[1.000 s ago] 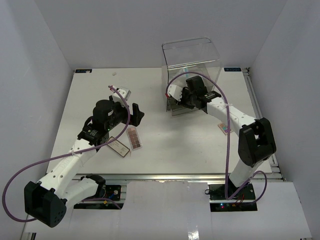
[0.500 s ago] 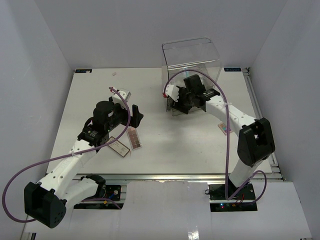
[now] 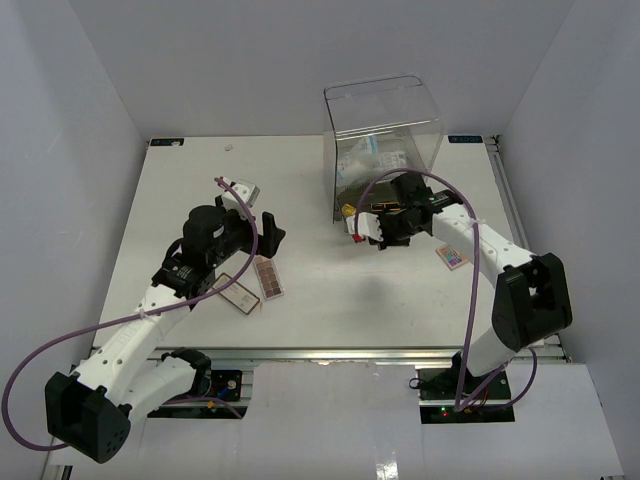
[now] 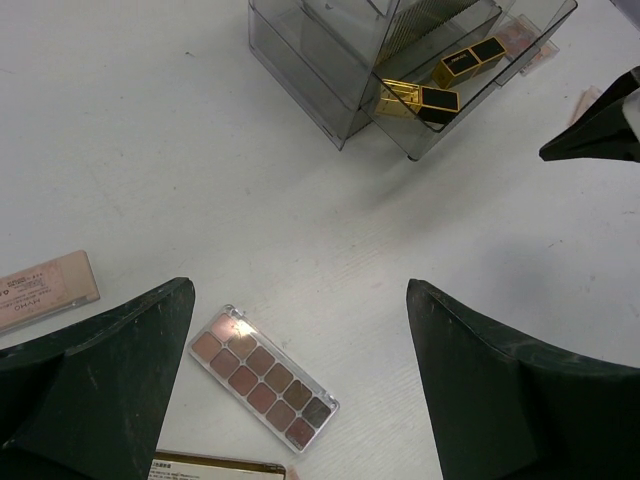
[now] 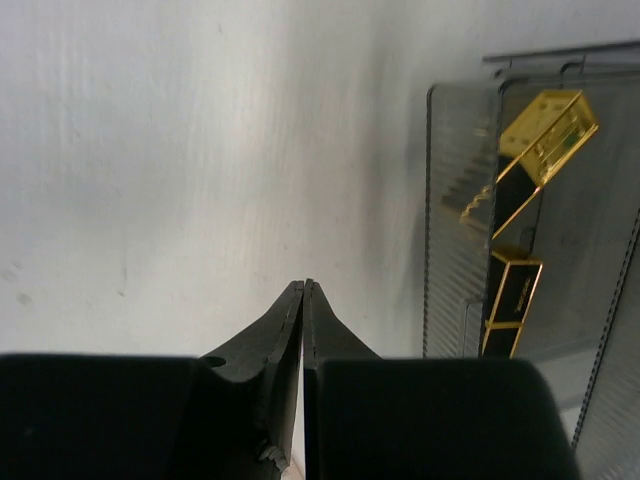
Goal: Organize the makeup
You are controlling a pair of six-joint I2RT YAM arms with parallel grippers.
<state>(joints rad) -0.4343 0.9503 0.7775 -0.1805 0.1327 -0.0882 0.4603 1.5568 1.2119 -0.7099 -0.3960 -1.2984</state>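
My left gripper (image 3: 262, 228) is open and empty, hovering over a brown eyeshadow palette (image 4: 263, 376), which lies flat on the table (image 3: 268, 277). A gold-edged palette (image 3: 236, 294) lies beside it. A pink flat box (image 4: 45, 290) lies to the left. Two black-gold lipstick tubes (image 4: 470, 60) (image 4: 420, 98) lie in the open bottom drawer (image 4: 420, 145) of the clear acrylic box (image 3: 385, 130). White-blue sachets (image 3: 375, 152) sit inside the box. My right gripper (image 5: 303, 285) is shut and empty, just in front of the drawer (image 5: 460, 250); the top view shows it too (image 3: 362, 226).
A small pink palette (image 3: 452, 257) lies on the table on the near side of my right forearm. The white table (image 3: 330, 290) ends at walls on three sides. My right gripper's finger (image 4: 600, 125) shows at the right edge of the left wrist view.
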